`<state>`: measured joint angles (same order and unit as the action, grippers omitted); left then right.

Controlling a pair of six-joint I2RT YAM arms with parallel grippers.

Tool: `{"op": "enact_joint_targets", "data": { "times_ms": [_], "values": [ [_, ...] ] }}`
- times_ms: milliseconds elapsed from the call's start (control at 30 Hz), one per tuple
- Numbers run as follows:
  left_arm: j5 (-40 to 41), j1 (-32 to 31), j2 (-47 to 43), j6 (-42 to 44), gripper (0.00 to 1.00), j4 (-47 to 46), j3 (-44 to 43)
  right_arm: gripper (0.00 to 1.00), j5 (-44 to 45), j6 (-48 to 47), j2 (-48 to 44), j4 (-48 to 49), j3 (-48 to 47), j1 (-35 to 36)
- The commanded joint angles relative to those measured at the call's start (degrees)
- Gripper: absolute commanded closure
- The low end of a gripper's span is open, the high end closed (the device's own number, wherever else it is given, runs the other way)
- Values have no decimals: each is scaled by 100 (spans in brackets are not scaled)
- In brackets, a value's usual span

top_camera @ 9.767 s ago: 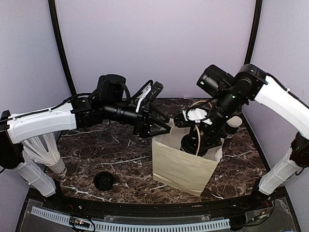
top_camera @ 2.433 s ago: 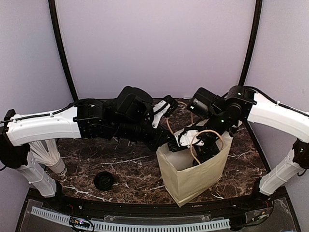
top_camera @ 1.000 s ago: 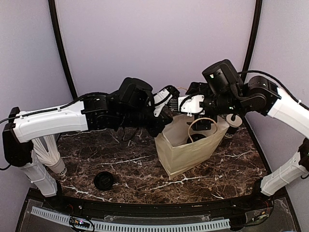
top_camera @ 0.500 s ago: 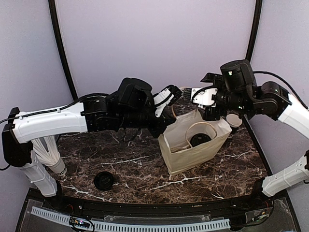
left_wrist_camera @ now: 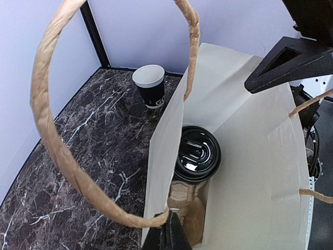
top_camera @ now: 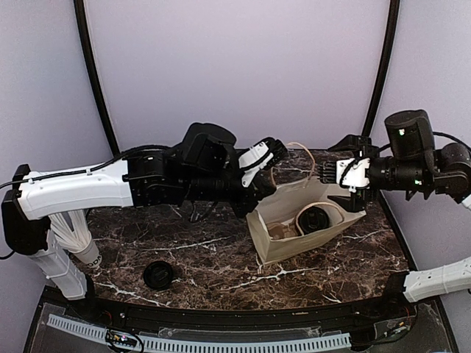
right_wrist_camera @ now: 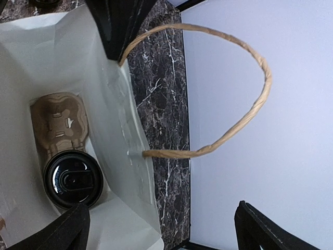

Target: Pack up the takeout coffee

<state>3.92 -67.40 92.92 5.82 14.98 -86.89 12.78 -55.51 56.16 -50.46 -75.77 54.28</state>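
Observation:
The takeout coffee, a black-lidded cup, stands inside a pale paper bag on the marble table. Its lid sits beside a brown cardboard carrier on the bag's floor. My left gripper is shut on the bag's rim where a twine handle attaches, its fingertips pinched together. My right gripper hangs open above the bag's right side, holding nothing. In the right wrist view the coffee lies below, with the open right gripper clear of the bag.
A second black cup with a bare white rim stands on the table behind the bag. A loose flat black lid lies front left. A white cup sits by the left arm's base. The bag's other handle arcs freely.
My right gripper has pulled back to the right and up, staying open. The bag has shifted right and leaned over, its mouth wider. The left gripper has taken hold of the bag.

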Motion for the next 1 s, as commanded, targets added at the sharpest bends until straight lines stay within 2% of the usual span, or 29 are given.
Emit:
{"op": "enact_joint_targets", "data": {
  "times_ms": [0,300,433,533,867,967],
  "values": [
    [13,-166,-135,257,100,-33,-170,1,-133,-103,-330,191,284,-64],
    [42,-593,-37,462,100,292,-440,1,197,31,-1049,1628,1017,-688],
    [-58,-751,-12,465,100,430,-515,1,-175,704,-840,1620,726,-1049],
    [-58,-822,35,466,100,533,-513,1,-423,855,-883,1635,662,-1116],
    [201,-837,156,467,100,468,-497,1,-1240,-36,-1445,852,1221,-1113],
    [271,-837,236,486,100,500,-553,2,-1579,102,-1520,821,1048,-1117]
  ]
}}
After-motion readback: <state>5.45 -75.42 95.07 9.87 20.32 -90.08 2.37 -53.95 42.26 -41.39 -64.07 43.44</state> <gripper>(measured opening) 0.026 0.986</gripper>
